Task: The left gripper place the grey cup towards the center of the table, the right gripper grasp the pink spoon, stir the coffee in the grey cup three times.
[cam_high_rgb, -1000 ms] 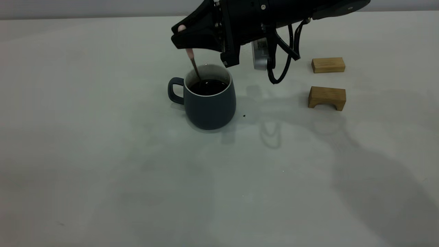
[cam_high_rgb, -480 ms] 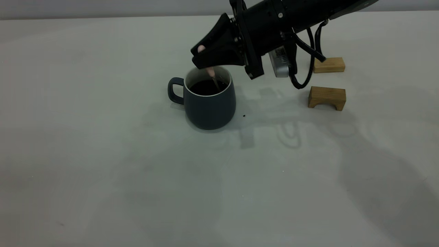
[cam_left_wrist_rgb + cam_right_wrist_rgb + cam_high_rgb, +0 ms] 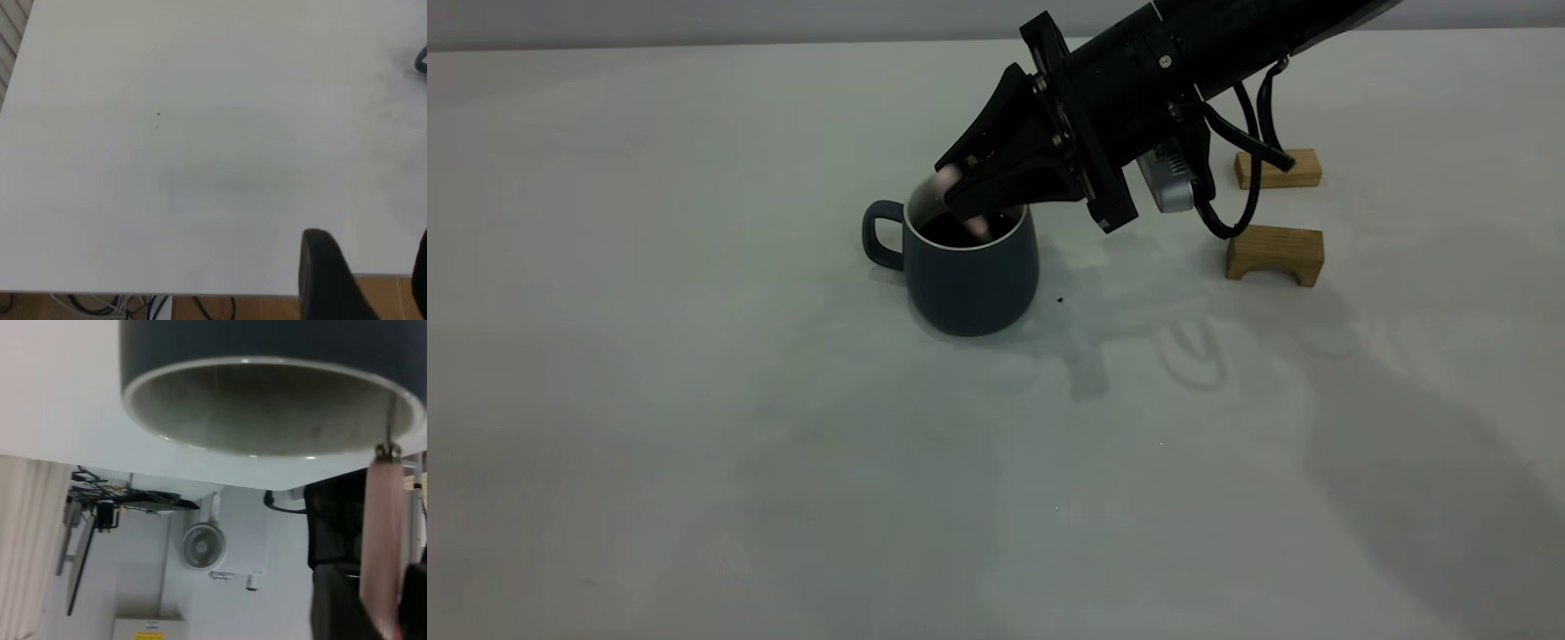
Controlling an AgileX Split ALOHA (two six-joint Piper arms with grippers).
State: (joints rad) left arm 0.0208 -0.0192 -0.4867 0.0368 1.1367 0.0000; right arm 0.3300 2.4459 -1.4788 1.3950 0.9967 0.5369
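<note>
The grey cup (image 3: pixel 971 277) stands near the middle of the table (image 3: pixel 694 400), handle to the left, with dark coffee (image 3: pixel 947 235) inside. My right gripper (image 3: pixel 964 194) hangs low over the cup's mouth, opening around the pink spoon (image 3: pixel 979 228), whose lower end dips into the cup. In the right wrist view the pink spoon (image 3: pixel 383 520) runs from between the fingers to the grey cup's rim (image 3: pixel 267 407). My left gripper (image 3: pixel 373 283) shows only in the left wrist view, open and holding nothing, over the table's edge, far from the cup.
Two wooden blocks lie to the right of the cup: a plain one (image 3: pixel 1278 169) farther back and an arched one (image 3: pixel 1274 253) nearer. The right arm's cables (image 3: pixel 1232 222) hang near them. A small dark speck (image 3: pixel 1060 300) lies beside the cup.
The right gripper has dropped lower and tilted down over the cup. The spoon has gone from the cup's left side toward its right and sits deeper in it. The cup has stayed put.
</note>
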